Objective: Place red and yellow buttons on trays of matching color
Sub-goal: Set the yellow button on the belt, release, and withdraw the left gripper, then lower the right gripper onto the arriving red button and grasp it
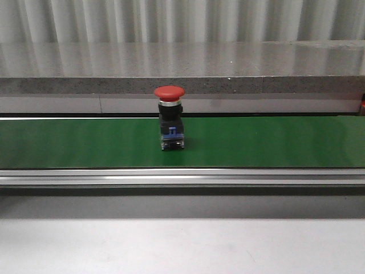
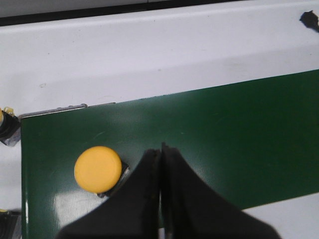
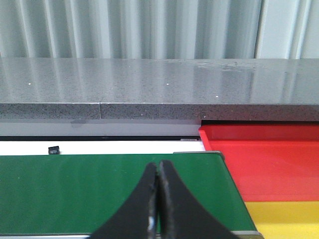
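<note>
A red button [image 1: 169,93] on a black and blue body stands upright in the middle of the green belt [image 1: 85,142] in the front view; neither gripper shows there. In the left wrist view a yellow button [image 2: 97,169] sits on the green belt [image 2: 239,139] near its end, just beside my left gripper [image 2: 160,149], which is shut and empty. My right gripper [image 3: 158,167] is shut with nothing in it, above the green belt [image 3: 75,189]. Beyond the belt's end lie the red tray [image 3: 269,154] and the yellow tray [image 3: 289,216].
A grey stone ledge [image 1: 182,68] runs behind the belt, with a corrugated wall behind it. A metal rail [image 1: 182,177] borders the belt's front. Two more button bodies [image 2: 9,127] lie partly cut off on the white table [image 2: 149,64]. A small black piece [image 3: 53,149] lies beside the belt.
</note>
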{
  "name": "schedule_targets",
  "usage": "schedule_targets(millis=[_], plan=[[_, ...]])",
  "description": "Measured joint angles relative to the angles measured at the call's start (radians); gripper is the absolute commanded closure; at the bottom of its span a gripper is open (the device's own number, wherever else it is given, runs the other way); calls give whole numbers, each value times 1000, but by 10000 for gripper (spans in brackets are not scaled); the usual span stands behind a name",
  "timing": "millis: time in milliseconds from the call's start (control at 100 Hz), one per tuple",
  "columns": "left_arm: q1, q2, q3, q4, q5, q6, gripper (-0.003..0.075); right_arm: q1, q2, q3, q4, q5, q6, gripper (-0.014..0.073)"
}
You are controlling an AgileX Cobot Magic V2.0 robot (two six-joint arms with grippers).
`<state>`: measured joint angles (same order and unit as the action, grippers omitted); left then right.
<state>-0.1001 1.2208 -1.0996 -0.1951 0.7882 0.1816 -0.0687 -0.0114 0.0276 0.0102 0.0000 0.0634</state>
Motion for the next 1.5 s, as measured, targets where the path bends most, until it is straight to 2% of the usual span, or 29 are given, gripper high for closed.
schedule_targets(millis=[440, 760, 960, 1170, 1330, 1500], plan=[[-4, -412, 371, -7, -79, 4, 740, 0, 0, 0, 0, 0, 0, 659], [-4, -754, 564, -38, -41, 4, 740, 0, 0, -4, 0, -10, 0, 659], [-4, -851, 589, -38, -22, 4, 740, 0, 16, -162, 0, 233, 0, 659], [-4, -861, 589, -38, -22, 6, 740, 0, 180, -378, 0, 485, -3, 659], [-4, -861, 589, -38, -22, 5, 740, 11, 342, -521, 4, 584, -86, 659], [-4, -861, 589, -38, -22, 5, 740, 82, 498, -651, 41, 636, -124, 649]])
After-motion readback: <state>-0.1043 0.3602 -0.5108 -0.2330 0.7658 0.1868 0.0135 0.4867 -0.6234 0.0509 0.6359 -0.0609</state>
